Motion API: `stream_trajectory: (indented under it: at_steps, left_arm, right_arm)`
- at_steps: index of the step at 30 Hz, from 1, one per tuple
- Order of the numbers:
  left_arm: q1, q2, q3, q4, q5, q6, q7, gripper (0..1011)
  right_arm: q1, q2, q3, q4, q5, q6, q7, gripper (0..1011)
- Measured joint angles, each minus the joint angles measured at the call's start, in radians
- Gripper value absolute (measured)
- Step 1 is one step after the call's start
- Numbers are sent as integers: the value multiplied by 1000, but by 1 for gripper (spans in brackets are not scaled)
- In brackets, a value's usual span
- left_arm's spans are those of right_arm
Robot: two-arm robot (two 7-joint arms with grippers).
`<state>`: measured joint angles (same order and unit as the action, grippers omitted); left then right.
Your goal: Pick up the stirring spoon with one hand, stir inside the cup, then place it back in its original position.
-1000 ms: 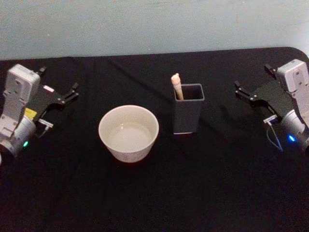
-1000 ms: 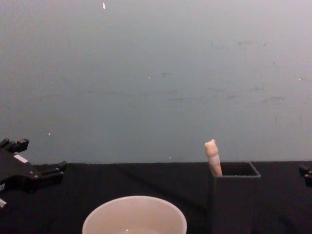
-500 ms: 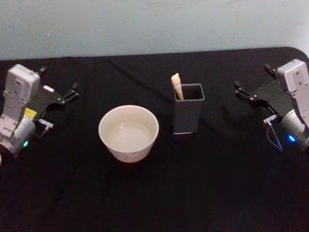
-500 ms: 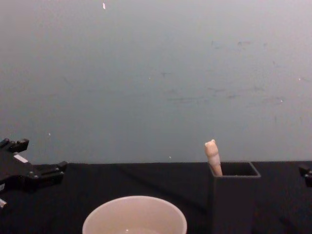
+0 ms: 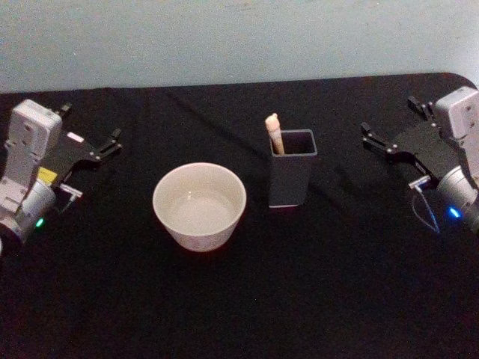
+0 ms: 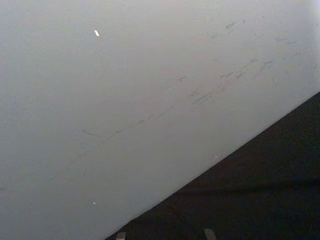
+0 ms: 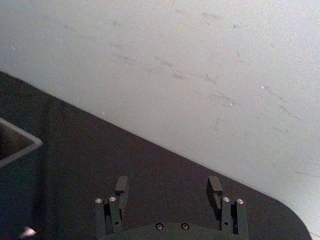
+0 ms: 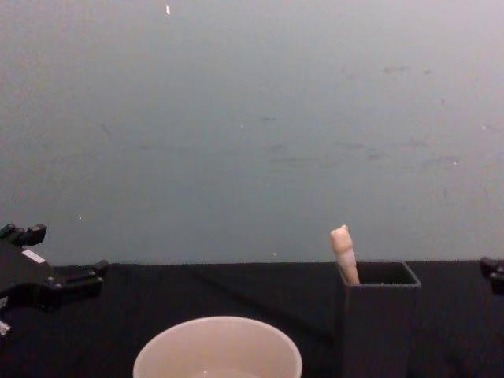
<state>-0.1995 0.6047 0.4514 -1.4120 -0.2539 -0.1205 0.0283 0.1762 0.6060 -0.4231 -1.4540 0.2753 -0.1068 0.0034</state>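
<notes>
Spoon [image 5: 274, 133] stands handle-up in dark holder [image 5: 292, 168], top free to pinch. Cup [image 5: 199, 206] just beside, on holder's left. R gripper [image 5: 376, 140] nearer, fingers apart, prob. the picker. L gripper [image 5: 114, 142] off at table's left, also apart.

One wide, round cream-white cup [image 5: 199, 206], one dark grey square box-shaped holder [image 5: 290, 178] and one slim stirring spoon [image 5: 274, 133] with a beige handle: three items in all on a single black-covered surface [image 5: 239, 299]. Two robot tools are counted, the left tool [image 5: 90, 122] and the right tool [image 5: 390, 115]. Each has two black fingers [image 7: 121, 189]. One pale wall [image 5: 224, 37] completes the tally.
</notes>
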Motion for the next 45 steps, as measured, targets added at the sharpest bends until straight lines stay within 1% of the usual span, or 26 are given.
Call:
stream_trajectory:
  at_steps: [4,5,7,8,10,13,14,17,22,24,26,31,32,33,36,39,40,45]
  left_arm:
    - [0,0,0,0,0,0,0,1001]
    - [0,0,0,0,0,0,0,1001]
    - [0,0,0,0,0,0,0,1001]
    - [0,0,0,0,0,0,0,1001]
    - [0,0,0,0,0,0,0,1001]
    - [0,0,0,0,0,0,0,1001]
    - [0,0,0,0,0,0,0,1001]
    - [0,0,0,0,0,0,0,1001]
    - [0,0,0,0,0,0,0,1001]
    - [0,0,0,0,0,0,0,1001]
    - [0,0,0,0,0,0,0,1001]
    - [0,0,0,0,0,0,0,1001]
    - [0,0,0,0,0,0,0,1001]
    - [0,0,0,0,0,0,0,1001]
    - [0,0,0,0,0,0,0,1001]
    - [0,0,0,0,0,0,0,1001]
    - [0,0,0,0,0,0,0,1001]
    - [0,0,0,0,0,0,0,1001]
  right_arm:
    - [-20,6,25,-53,37,22,30,1002]
    - [-27,9,36,-79,53,36,41,1002]
    - [-34,11,44,-103,69,52,52,1002]
    - [-40,13,52,-128,85,71,65,1002]
    - [-45,15,60,-151,103,94,79,1002]
    - [-55,16,74,-207,147,145,120,1002]
    - [-55,16,74,-207,147,145,120,1002]
    - [-62,14,77,-252,181,193,161,1002]
    - [-69,9,69,-295,206,241,210,1002]
    - [-69,6,62,-304,208,257,225,1002]
    - [-62,-2,45,-314,206,285,245,1002]
    - [-41,-23,18,-313,184,317,266,1002]
    - [-31,-33,9,-306,175,327,271,1002]
    - [-31,-33,9,-306,175,327,271,1002]
    - [-12,-53,-7,-289,157,341,277,1002]
    - [11,-77,-22,-266,135,355,278,1002]
    - [21,-90,-28,-253,125,361,277,1002]
    - [46,-123,-40,-219,96,370,272,1002]
